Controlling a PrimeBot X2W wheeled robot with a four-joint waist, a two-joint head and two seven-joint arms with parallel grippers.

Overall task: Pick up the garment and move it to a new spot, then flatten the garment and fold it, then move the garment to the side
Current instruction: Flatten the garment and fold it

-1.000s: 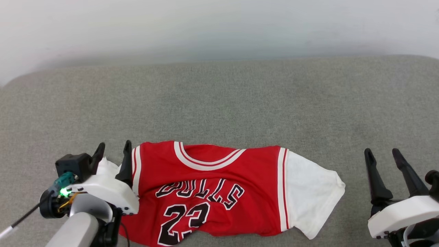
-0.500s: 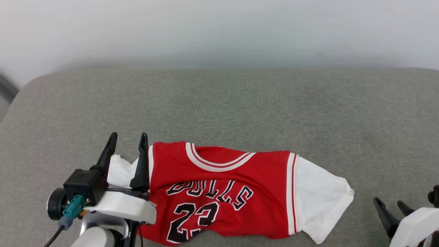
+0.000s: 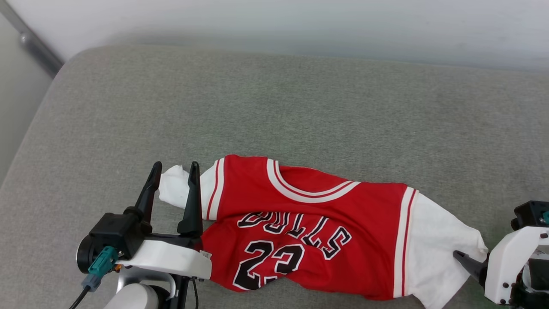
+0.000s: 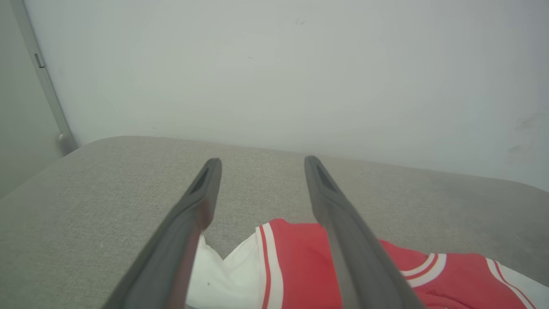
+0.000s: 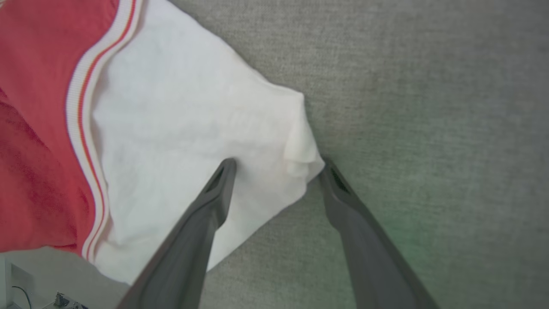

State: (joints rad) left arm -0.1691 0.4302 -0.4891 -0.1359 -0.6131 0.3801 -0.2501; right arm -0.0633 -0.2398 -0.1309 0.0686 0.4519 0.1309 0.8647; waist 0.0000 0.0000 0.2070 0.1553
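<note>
The garment (image 3: 326,214) is a red jersey with white short sleeves and black lettering, lying spread on a grey cushioned surface (image 3: 300,107) with its collar toward the wall. My left gripper (image 3: 175,168) stands open, its two fingers astride the crumpled left sleeve (image 3: 173,191). In the left wrist view the left gripper (image 4: 262,162) points over the garment (image 4: 296,262) toward the wall. My right gripper (image 3: 465,261) is low at the right sleeve's edge. In the right wrist view the right gripper (image 5: 279,163) is open, one fingertip on the white sleeve (image 5: 184,120), the other just off its corner.
A pale wall (image 3: 300,21) runs along the back of the grey surface. The surface's left edge drops off beside a grey strip (image 3: 34,47). Its front edge shows under the sleeve in the right wrist view, with pale floor (image 5: 38,274) below.
The head camera has swung, so the whole picture has shifted and tilted. My right gripper has come in from the bare surface to the right sleeve's corner. The left gripper stays open astride the left sleeve.
</note>
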